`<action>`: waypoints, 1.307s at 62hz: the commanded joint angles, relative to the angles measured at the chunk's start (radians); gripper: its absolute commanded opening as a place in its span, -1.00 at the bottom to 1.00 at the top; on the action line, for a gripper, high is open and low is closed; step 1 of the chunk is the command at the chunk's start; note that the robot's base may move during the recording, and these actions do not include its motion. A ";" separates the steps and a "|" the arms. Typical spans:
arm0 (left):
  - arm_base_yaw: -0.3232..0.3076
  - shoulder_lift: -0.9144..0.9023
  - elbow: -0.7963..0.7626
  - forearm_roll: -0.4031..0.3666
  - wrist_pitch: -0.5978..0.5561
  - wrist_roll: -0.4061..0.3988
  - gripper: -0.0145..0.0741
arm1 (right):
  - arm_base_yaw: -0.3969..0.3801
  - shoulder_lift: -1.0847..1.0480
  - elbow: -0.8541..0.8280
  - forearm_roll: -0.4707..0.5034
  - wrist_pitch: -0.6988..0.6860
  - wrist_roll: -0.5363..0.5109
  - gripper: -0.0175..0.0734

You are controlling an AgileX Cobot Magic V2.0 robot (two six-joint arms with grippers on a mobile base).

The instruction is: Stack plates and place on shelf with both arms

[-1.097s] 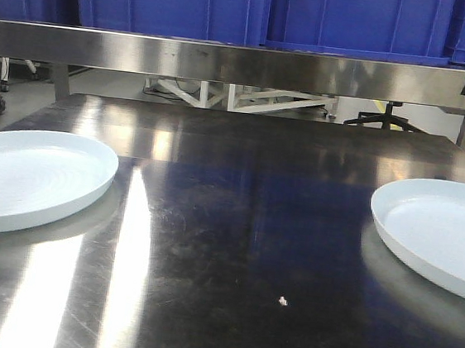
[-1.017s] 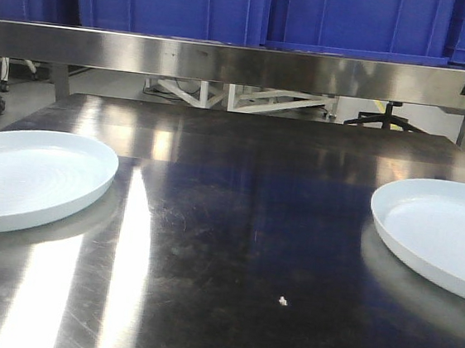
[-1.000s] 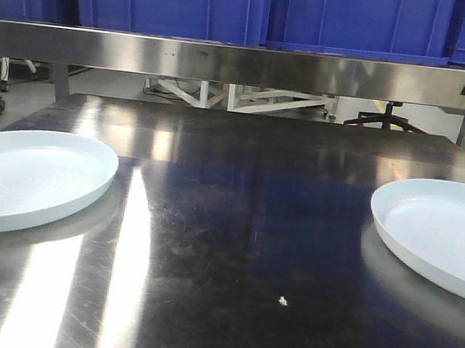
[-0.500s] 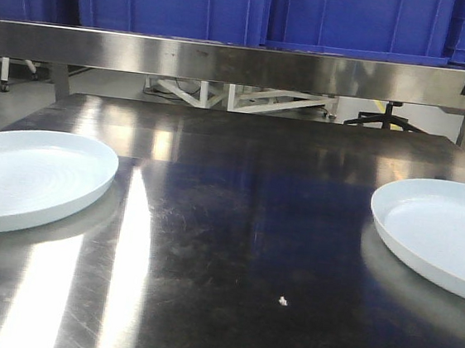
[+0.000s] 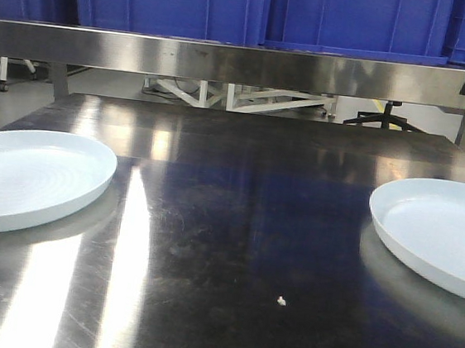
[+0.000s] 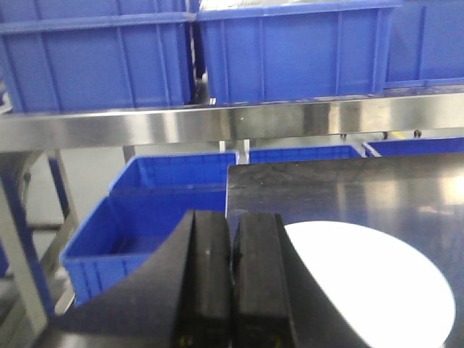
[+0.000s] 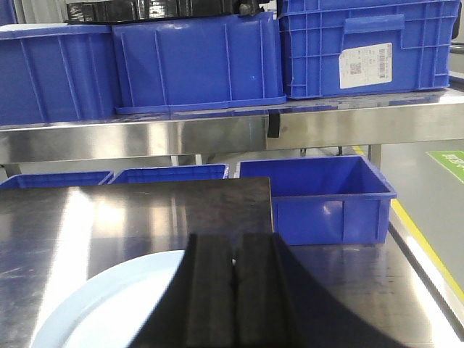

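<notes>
Left gripper [image 6: 232,221]: jaws pressed together, nothing held; the rippled plate [image 6: 370,283] lies just ahead and to its right.
Right gripper [image 7: 233,250]: likewise closed and empty, hanging over the near edge of the smooth plate [image 7: 109,304].
Speck [image 5: 282,300]: a small white crumb on the bare steel, nearer the camera than either plate.
Plates' position: both lie flat on the table [image 5: 235,224], the rippled one at the far left and the smooth one at the far right. They are well apart, not yet stacked, and each is cut off by the edge of the front view.
Handling: judged stiff, glazed and slick, likely weighty for a two-finger pinch, and apt to chip or shatter if dropped on steel.
Where to take hold: the low upturned rim looks like the only purchase. Each gripper would need to open first, then pinch the rim with one finger inside and one under the lip, where the plate sits close to the table.
Shelf [image 5: 244,65]: a brushed steel rail spans the back, above table height.
Crates [image 5: 176,2]: big blue bins line the level above the rail.
</notes>
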 commanded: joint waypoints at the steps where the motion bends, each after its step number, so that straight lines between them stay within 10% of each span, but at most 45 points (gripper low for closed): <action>1: -0.008 0.098 -0.212 -0.021 0.087 -0.011 -0.47 | 0.001 -0.019 0.000 -0.003 -0.093 -0.003 -0.51; 21: -0.008 0.591 -0.762 -0.012 0.502 -0.006 -0.47 | 0.001 -0.019 0.000 -0.003 -0.093 -0.003 -0.51; 81: -0.008 0.765 -0.773 -0.125 0.415 -0.011 -0.47 | 0.001 -0.019 0.000 -0.003 -0.093 -0.003 -0.51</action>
